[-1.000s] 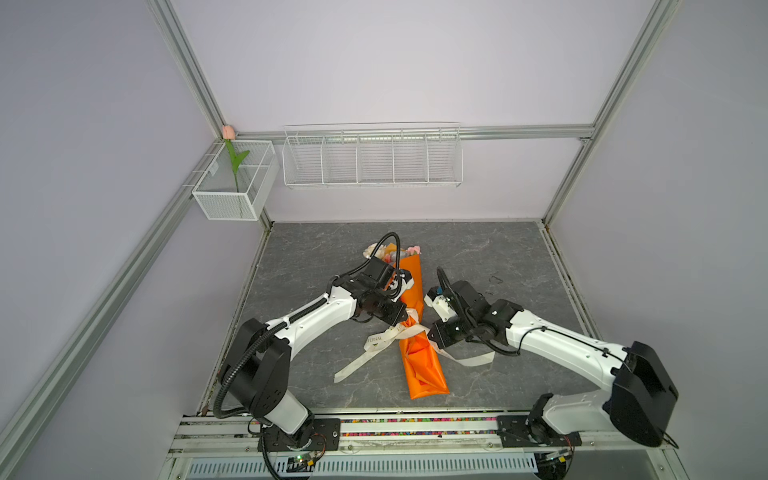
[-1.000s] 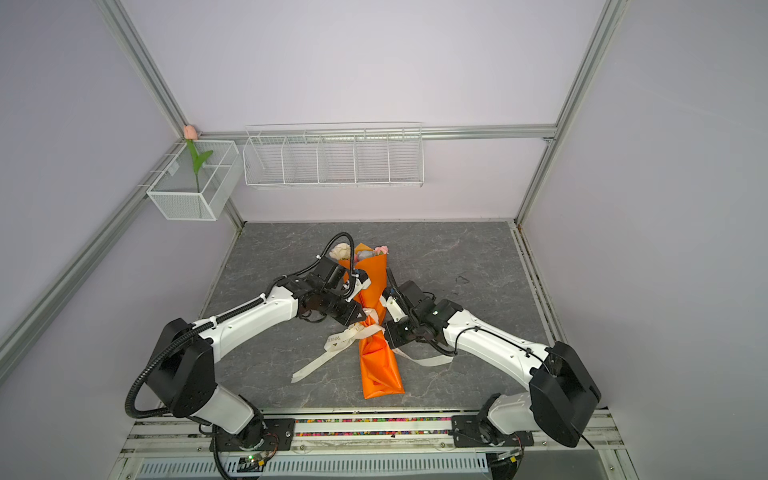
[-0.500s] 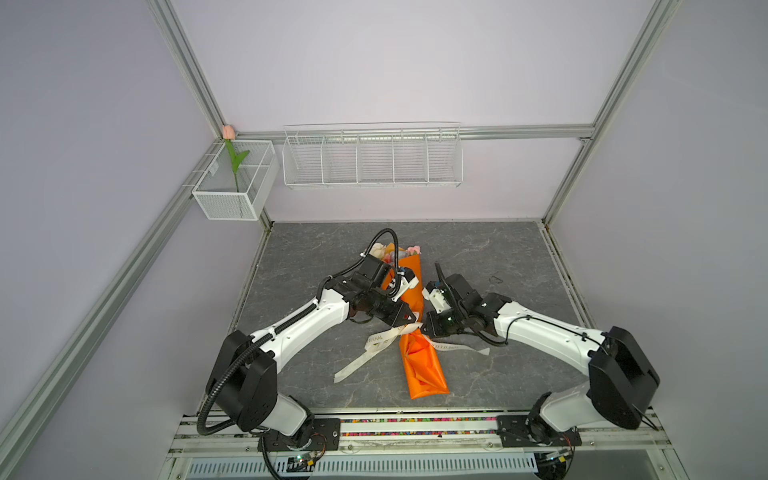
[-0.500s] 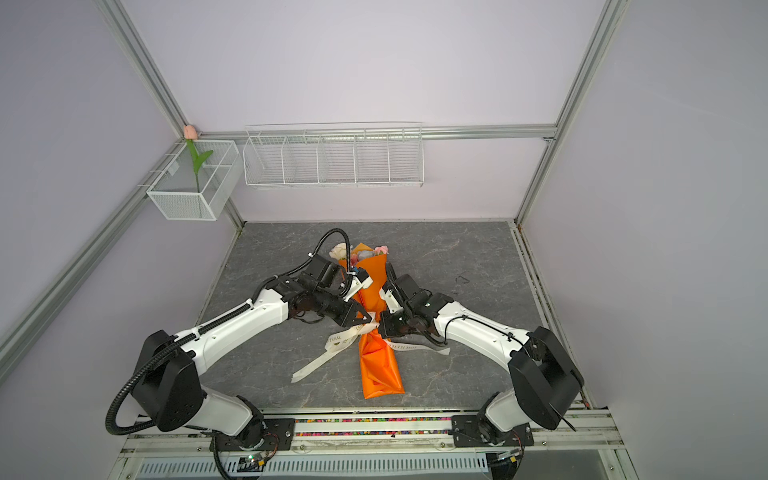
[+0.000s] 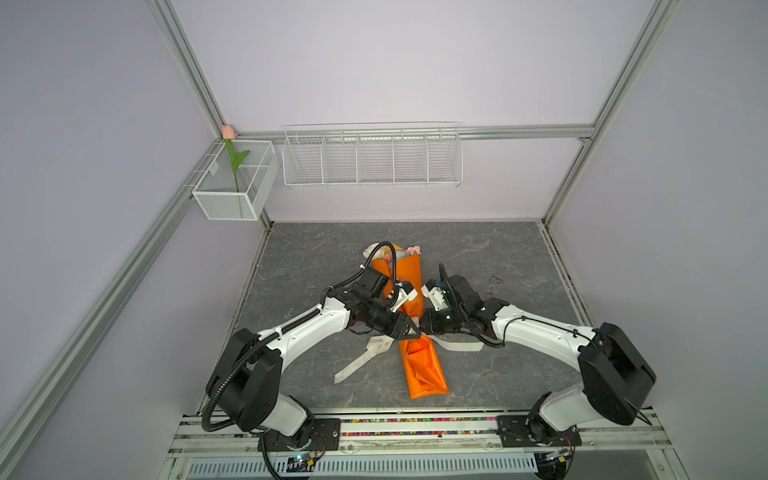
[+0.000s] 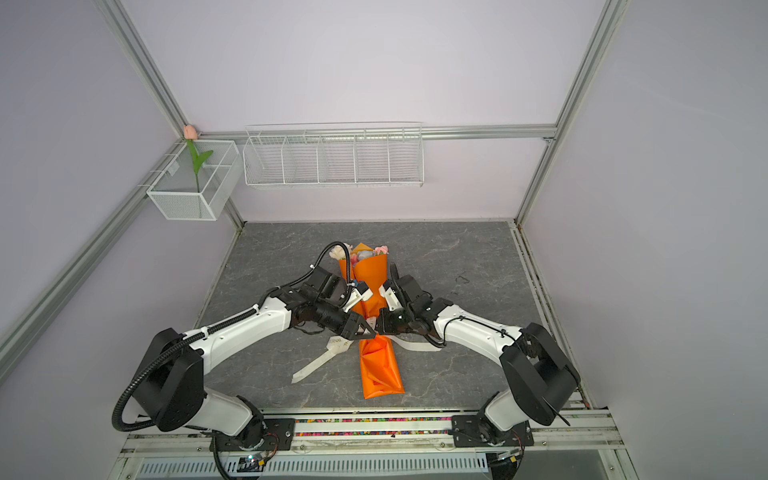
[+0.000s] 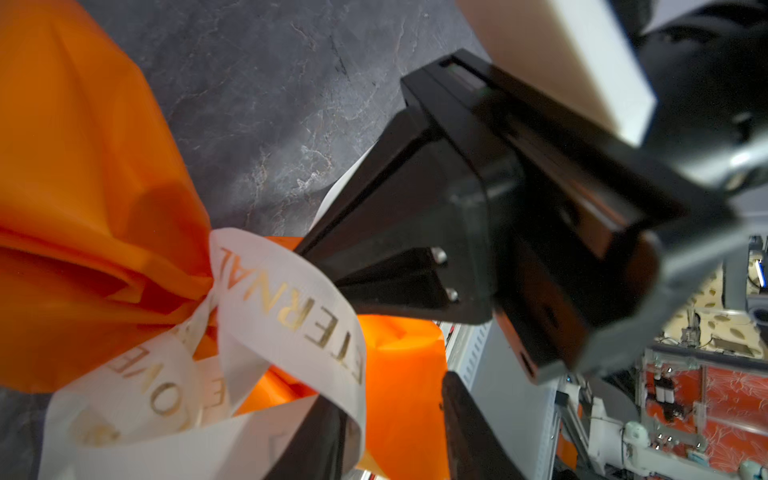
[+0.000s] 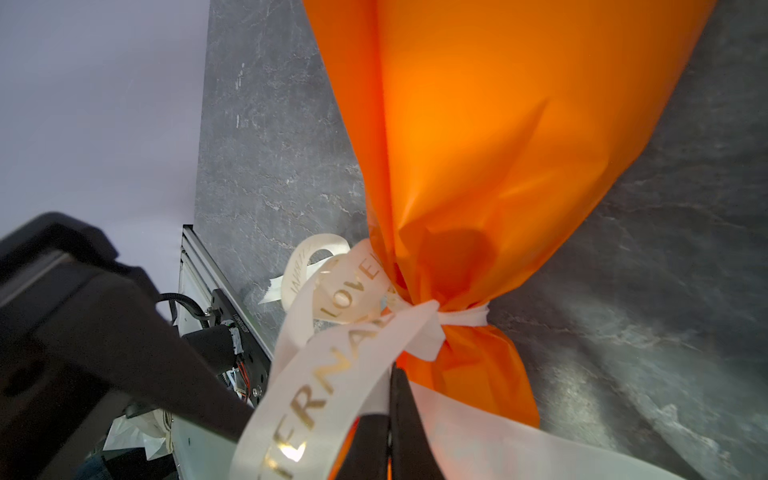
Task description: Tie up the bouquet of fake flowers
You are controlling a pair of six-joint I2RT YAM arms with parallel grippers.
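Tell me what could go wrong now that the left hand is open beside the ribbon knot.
1. The ribbon lies draped over a finger of the open left hand. Pulling away could drag it and slacken the knot around the orange wrapping paper.
2. The right hand is shut right at the knot, nearly tip to tip with the left hand, so they may collide.

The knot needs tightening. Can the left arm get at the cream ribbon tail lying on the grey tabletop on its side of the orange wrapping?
Probably yes. The cream ribbon tail lies bare on the grey tabletop, close to the left gripper, whose fingers stand apart; nothing sits between them.
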